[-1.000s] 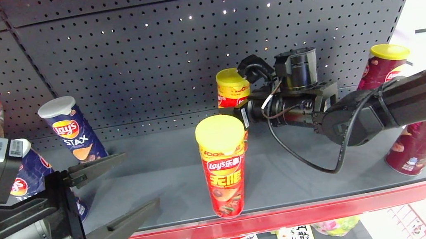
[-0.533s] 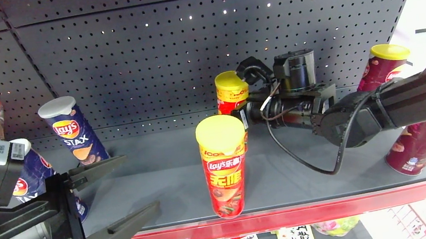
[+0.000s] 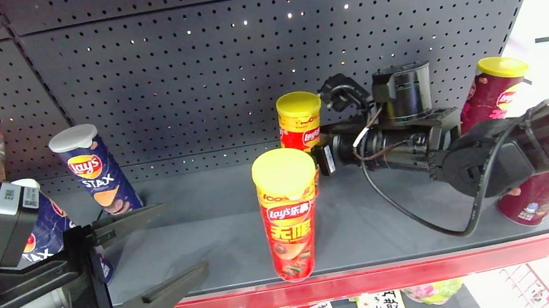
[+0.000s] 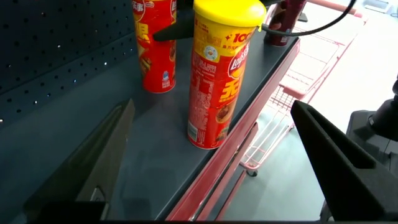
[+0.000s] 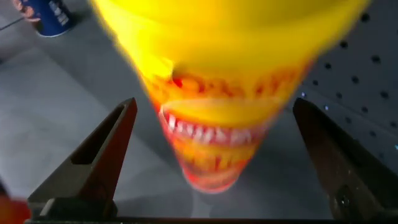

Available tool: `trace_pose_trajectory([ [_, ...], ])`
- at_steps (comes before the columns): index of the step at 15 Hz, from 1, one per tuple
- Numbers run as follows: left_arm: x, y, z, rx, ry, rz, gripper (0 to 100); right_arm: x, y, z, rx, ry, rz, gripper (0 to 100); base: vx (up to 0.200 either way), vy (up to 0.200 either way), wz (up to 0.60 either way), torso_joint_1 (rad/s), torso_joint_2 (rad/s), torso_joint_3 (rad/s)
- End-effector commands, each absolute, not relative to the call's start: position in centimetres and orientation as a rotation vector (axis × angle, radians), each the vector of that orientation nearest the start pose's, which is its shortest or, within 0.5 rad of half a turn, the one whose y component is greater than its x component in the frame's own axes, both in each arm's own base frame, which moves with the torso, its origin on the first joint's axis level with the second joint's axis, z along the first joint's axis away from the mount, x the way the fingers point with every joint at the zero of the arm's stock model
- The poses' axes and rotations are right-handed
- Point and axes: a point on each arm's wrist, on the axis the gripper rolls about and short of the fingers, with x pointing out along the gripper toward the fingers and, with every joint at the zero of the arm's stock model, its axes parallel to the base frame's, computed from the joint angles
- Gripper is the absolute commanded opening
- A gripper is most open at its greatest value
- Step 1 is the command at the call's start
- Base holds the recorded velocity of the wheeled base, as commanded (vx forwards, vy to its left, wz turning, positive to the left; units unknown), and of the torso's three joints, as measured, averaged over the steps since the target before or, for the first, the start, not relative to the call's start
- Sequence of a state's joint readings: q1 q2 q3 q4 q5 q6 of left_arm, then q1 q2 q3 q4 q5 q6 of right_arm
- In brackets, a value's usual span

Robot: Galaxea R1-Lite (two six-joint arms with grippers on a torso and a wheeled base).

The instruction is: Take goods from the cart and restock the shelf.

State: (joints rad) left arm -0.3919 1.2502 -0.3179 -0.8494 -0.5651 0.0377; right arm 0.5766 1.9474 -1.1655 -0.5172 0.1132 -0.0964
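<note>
My right gripper [image 5: 212,106] is spread wide with nothing held; the red chip can [image 3: 300,121] with the yellow lid stands upright between its fingers, clear of both, at the back of the shelf [image 3: 370,226].

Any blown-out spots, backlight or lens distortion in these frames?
Head view: the area right of the shelf is blown out white; pinpoints of light shine through the pegboard; the blue can and maroon can lean outward, likely from wide-angle distortion. Left wrist view: bright beside the cart, shelf evenly lit. Right wrist view: even light, no glare.
</note>
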Motion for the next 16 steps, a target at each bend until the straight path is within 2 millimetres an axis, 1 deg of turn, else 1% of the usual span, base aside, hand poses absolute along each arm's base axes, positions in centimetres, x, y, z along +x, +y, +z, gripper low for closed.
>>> trace_pose_trajectory([
  [1, 15.2, -7.6, 18.0, 0.027, 0.072, -0.960, 100, 30.7, 20.2, 19.4, -0.127, 0.222, 0.692, 100, 0.000, 0.000, 0.00, 0.000, 0.00, 0.000],
  [2, 15.2, -7.6, 18.0, 0.027, 0.072, -0.960, 100, 30.5, 20.0, 19.5, -0.124, 0.225, 0.691, 100, 0.000, 0.000, 0.00, 0.000, 0.00, 0.000],
  [3, 15.2, -7.6, 18.0, 0.027, 0.074, -0.960, 100, 29.7, 19.3, 19.6, -0.123, 0.230, 0.678, 100, 0.000, 0.000, 0.00, 0.000, 0.00, 0.000],
  [4, 15.2, -7.6, 18.0, 0.027, 0.074, -0.960, 100, 29.3, 19.0, 19.7, -0.124, 0.232, 0.675, 100, 0.000, 0.000, 0.00, 0.000, 0.00, 0.000],
  [5, 15.2, -7.6, 17.6, 0.026, 0.091, -0.958, 100, 28.7, 18.2, 19.4, -0.126, 0.250, 0.653, 100, 0.000, 0.000, 0.00, 0.000, 0.00, 0.000],
  [6, 15.2, -7.6, 17.5, 0.026, 0.100, -0.958, 100, 28.6, 17.7, 19.3, -0.127, 0.256, 0.637, 100, 0.000, 0.000, 0.00, 0.000, 0.00, 0.000],
  [7, 15.3, -7.6, 17.2, 0.041, 0.108, -0.956, 100, 28.1, 16.7, 18.8, -0.138, 0.279, 0.573, 100, 0.000, 0.000, 0.00, 0.000, 0.00, 0.000],
  [9, 15.5, -7.7, 16.7, 0.058, 0.123, -0.945, 100, 26.2, 15.1, 19.1, -0.110, 0.290, 0.491, 100, 0.000, 0.000, 0.00, 0.000, 0.00, 0.000],
  [13, 16.2, -7.8, 16.2, 0.067, 0.155, -0.853, 100, 20.1, 11.9, 19.9, -0.089, 0.260, 0.488, 100, 0.000, 0.000, 0.00, 0.000, 0.00, 0.000],
  [14, 16.4, -7.8, 15.9, 0.070, 0.175, -0.822, 100, 16.7, 10.7, 20.6, -0.078, 0.210, 0.527, 100, 0.000, 0.000, 0.00, 0.000, 0.00, 0.000],
  [15, 16.6, -7.8, 15.7, 0.072, 0.183, -0.803, 100, 14.7, 9.7, 21.0, -0.066, 0.167, 0.544, 100, 0.000, 0.000, 0.00, 0.000, 0.00, 0.000],
  [16, 16.8, -7.9, 15.5, 0.076, 0.194, -0.783, 100, 13.4, 8.8, 21.3, -0.055, 0.131, 0.546, 100, 0.000, 0.000, 0.00, 0.000, 0.00, 0.000],
])
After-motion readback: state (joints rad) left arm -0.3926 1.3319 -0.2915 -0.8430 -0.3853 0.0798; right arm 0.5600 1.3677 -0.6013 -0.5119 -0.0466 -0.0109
